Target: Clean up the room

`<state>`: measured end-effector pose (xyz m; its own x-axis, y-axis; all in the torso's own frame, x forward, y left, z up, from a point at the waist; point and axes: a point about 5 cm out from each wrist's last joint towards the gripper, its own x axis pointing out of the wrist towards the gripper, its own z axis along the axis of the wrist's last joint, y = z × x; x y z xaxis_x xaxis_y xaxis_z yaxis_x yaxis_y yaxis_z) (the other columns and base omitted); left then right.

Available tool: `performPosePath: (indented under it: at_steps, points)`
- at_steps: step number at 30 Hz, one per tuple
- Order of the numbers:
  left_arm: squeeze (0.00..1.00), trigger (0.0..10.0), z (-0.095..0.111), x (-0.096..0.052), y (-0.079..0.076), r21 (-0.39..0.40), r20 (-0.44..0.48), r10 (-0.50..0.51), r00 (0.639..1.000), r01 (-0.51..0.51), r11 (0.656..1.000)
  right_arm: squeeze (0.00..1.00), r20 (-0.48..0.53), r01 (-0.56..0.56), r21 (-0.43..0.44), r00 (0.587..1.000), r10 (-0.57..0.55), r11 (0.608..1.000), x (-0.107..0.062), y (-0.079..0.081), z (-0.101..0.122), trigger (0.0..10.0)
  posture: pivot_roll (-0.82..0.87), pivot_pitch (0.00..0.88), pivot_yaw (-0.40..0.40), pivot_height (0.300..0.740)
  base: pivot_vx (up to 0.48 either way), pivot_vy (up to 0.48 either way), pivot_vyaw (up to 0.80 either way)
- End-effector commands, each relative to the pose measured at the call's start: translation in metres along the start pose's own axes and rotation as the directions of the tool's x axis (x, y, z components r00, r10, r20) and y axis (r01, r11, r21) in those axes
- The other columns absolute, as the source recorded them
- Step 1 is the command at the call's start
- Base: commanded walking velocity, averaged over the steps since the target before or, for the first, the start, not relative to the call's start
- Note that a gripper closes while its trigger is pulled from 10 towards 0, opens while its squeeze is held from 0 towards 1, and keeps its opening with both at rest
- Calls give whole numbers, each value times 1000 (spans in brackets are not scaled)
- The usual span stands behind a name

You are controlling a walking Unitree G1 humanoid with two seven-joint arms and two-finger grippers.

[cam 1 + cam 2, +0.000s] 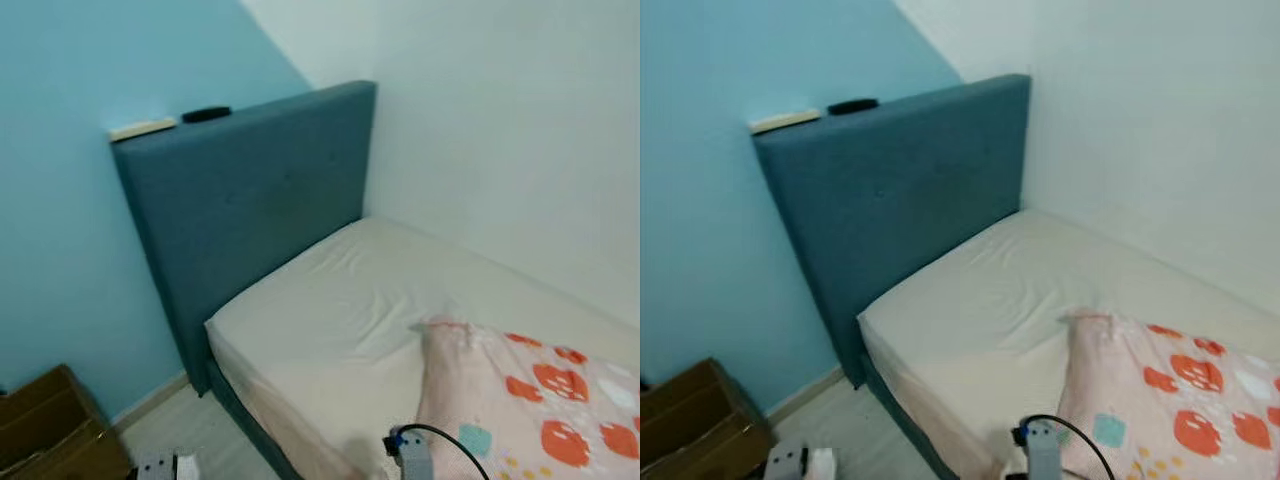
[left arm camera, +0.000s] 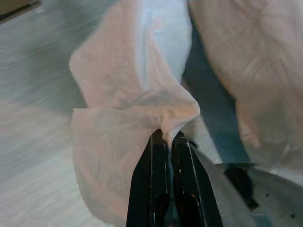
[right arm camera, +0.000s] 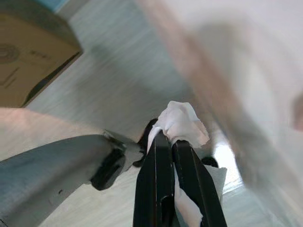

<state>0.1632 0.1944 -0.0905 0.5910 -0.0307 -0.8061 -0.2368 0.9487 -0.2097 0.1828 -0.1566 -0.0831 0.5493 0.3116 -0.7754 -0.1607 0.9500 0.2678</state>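
In the left wrist view my left gripper [image 2: 168, 135] is shut on a bunched fold of pale pink cloth [image 2: 128, 90] that hangs over the pale floor beside the bed's blue base [image 2: 214, 120]. My right gripper [image 3: 171, 141] is shut on a crumpled white cloth [image 3: 181, 122], low over the floor. The head views look at a bed with a bare white mattress [image 1: 350, 300] and a pink blanket with orange and teal shapes [image 1: 530, 400] at its near right. Grey parts of my arms with a black cable [image 1: 412, 450] peek in at the bottom edge.
A tall blue headboard [image 1: 250, 200] stands against the blue wall, with a black object [image 1: 206, 114] and a pale flat object [image 1: 142, 128] on its top. A brown cardboard box [image 1: 50, 425] sits on the floor at the left. A white wall runs along the bed's far side.
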Motion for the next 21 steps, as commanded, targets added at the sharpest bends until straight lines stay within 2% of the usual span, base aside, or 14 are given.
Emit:
performPosePath:
  at_steps: [1, 21]
  points:
    - [0, 10000, -1, 0, -1, 14, -17, -1, 1000, 2, 1000, 0, -17, 3, -13, 1000, -3, 1000, -1, -1, -3, 10000, 3, 0, -27, 740, 0, 0, 725]
    - [0, 10000, -6, 0, -5, 26, -36, -11, 999, 12, 1000, 0, -1, 0, 5, 1000, 0, 1000, 0, 1, -2, 10000, -9, 0, -17, 740, 0, 0, 731]
